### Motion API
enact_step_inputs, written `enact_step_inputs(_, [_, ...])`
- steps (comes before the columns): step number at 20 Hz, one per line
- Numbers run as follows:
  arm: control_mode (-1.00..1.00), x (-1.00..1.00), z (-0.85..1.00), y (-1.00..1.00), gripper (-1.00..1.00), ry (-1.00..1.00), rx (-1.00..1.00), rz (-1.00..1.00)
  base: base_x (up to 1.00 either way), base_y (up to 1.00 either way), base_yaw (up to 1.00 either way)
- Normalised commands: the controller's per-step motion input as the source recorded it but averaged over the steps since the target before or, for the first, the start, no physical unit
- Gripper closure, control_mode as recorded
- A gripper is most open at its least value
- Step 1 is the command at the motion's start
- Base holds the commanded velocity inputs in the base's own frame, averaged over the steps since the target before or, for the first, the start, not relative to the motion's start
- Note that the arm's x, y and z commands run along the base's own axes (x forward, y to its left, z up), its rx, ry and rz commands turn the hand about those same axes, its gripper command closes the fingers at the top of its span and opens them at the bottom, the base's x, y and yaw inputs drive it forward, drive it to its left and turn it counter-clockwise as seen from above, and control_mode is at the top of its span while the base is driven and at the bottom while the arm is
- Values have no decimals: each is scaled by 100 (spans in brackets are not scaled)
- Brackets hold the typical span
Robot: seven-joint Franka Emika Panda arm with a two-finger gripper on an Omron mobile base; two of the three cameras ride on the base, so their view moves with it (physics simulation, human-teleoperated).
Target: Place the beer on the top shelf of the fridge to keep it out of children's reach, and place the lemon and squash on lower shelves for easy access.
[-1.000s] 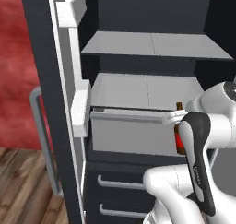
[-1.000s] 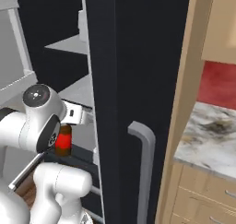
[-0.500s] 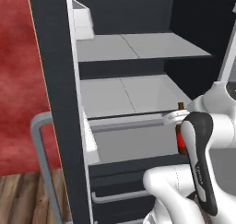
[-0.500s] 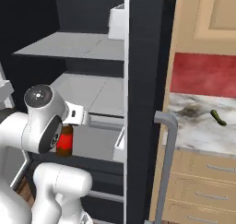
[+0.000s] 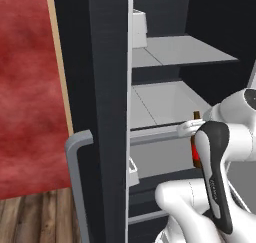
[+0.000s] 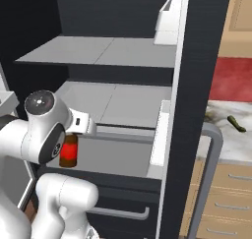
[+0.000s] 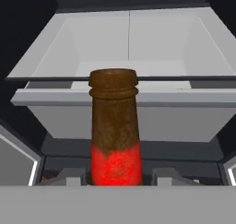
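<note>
Robot arm at the open fridge [image 6: 197, 61], beer [image 7: 115, 131] in its gripper [image 7: 115, 176]: the fingers [image 7: 168, 176] sit partly closed on either side of the bottle's red label, gripping it, w/ the brown neck standing upright btwn them. Seen from the right, the bottle [image 6: 69, 152] hangs just below the arm's round wrist, in front of the grey front rail of a lower shelf [image 6: 118, 110] and near that shelf's left front corner, not resting on anything visible. From the left, only a sliver of the bottle [image 5: 196, 118] shows behind the arm, its cap level w/ the same shelf's front edge. The hand camera looks past the neck into a shallow light-grey tray-like shelf [image 7: 133, 48] straight ahead, its front rail crossing just behind the bottle's lip. Top shelf [image 6: 98, 51] sits higher up, a flat grey plate well above the bottle; a white door rack [image 6: 170, 16] stands by its right front corner. The curved grey handle [image 6: 209, 164] runs down the door's edge. On the marble counter [image 6: 231, 139] at far right lies the squash [image 6: 236, 123], dark green, near the counter's back edge, well apart from the fridge interior.
</note>
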Motion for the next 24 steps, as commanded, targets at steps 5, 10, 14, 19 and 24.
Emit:
enact_step_inputs(5, [100,0,0,0,100,0,0,0,50,-4,0])
enact_step_inputs(10, [-100,29,35,-9,100,-40,15,0,0,0,0])
enact_step_inputs(14, [-100,36,65,1,100,-44,7,0,0,0,0])
enact_step_inputs(19, [-100,35,82,3,100,-34,0,0,0,0,0])
enact_step_inputs(24, [-100,25,85,0,100,-19,0,-1,0,0,0])
